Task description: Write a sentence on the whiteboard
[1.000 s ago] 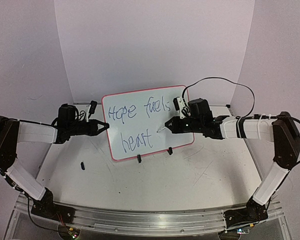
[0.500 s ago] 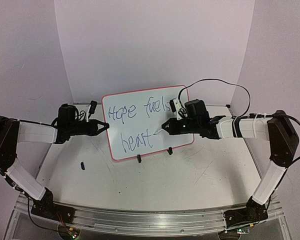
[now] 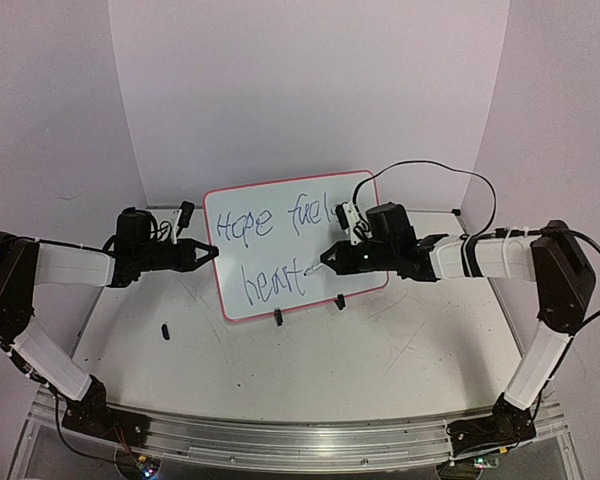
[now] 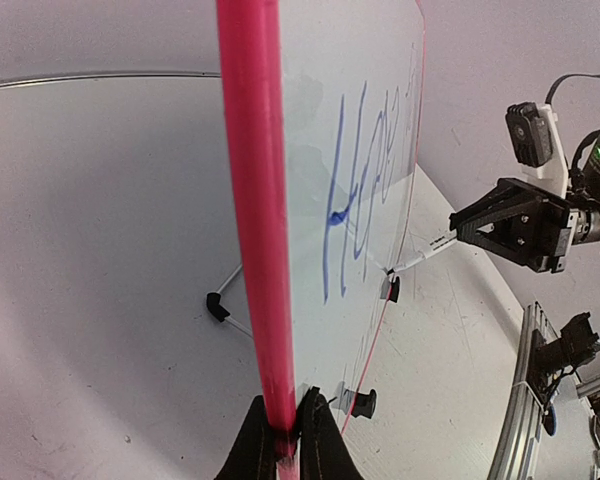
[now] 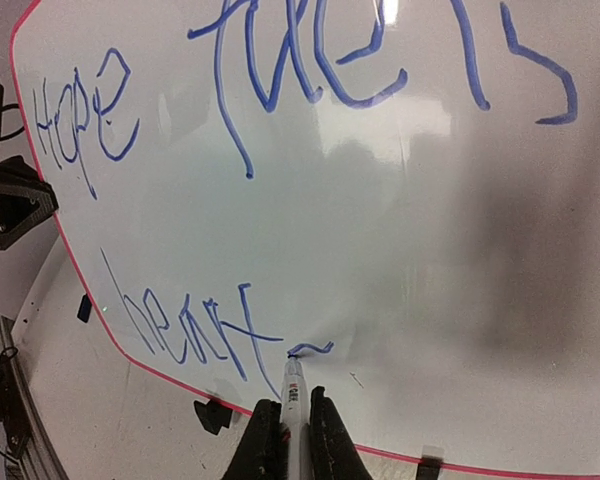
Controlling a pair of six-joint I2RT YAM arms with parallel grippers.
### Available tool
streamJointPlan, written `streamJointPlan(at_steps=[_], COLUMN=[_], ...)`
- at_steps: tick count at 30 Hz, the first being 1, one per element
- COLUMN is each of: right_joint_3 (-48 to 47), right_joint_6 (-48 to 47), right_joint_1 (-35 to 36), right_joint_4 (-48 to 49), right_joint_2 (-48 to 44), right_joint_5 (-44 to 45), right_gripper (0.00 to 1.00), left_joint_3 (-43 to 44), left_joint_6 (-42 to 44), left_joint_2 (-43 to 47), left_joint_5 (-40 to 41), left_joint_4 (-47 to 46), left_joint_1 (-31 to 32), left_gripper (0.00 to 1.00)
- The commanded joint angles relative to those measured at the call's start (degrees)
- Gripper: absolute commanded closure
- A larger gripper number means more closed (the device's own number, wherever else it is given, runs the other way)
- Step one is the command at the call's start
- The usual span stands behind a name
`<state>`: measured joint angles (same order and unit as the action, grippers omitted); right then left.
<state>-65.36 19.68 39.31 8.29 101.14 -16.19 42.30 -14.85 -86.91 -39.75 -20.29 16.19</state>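
Observation:
The whiteboard (image 3: 265,250) stands upright on the table, white with a red-pink rim. The sentence (image 3: 280,222) in blue reads "Hope fuels" above "heart" (image 3: 273,280). My left gripper (image 3: 212,252) is shut on the board's left rim (image 4: 255,250), with both fingers pinching it at the gripper (image 4: 280,415). My right gripper (image 3: 332,257) is shut on a white marker (image 5: 293,388). The marker's tip touches the board just right of "heart" (image 5: 190,330), at the left end of a short wavy stroke (image 5: 312,349). In the left wrist view the marker (image 4: 425,252) meets the board's face.
Two black clip feet (image 3: 277,318) (image 3: 339,302) hold the board's lower edge. A small black cap (image 3: 166,329) lies on the scratched table at the left. A black cable (image 3: 450,172) loops above the right arm. The metal rail (image 3: 280,440) runs along the near edge.
My right gripper has slid left along the board with the marker, bringing its tip close after "heart", where a short stroke shows. The left gripper and board have not moved.

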Motion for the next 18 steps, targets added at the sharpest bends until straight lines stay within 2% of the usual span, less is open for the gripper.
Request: streamJointPlan(at_steps=[1,11,18], right_joint_3=[1.97,4.83,6.06], right_joint_6=[0.09,-0.18,-0.14], right_joint_1=[-0.02,-0.64,-0.55], right_joint_4=[0.94,0.19,-0.47], right_joint_2=[-1.81,-5.06,-4.84], right_joint_5=[4.03,8.02,7.05], right_gripper=[1.0,1.0,1.0], left_joint_3=[1.96,1.97,1.89], left_joint_6=[3.78,3.78,3.78], left_joint_2=[-1.39,-1.63,-1.26], left_joint_5=[8.12,8.19,8.14], left_joint_4=[1.41,1.4,1.4], left_joint_1=[0.24,0.16,0.23], left_gripper=[1.0,1.0,1.0])
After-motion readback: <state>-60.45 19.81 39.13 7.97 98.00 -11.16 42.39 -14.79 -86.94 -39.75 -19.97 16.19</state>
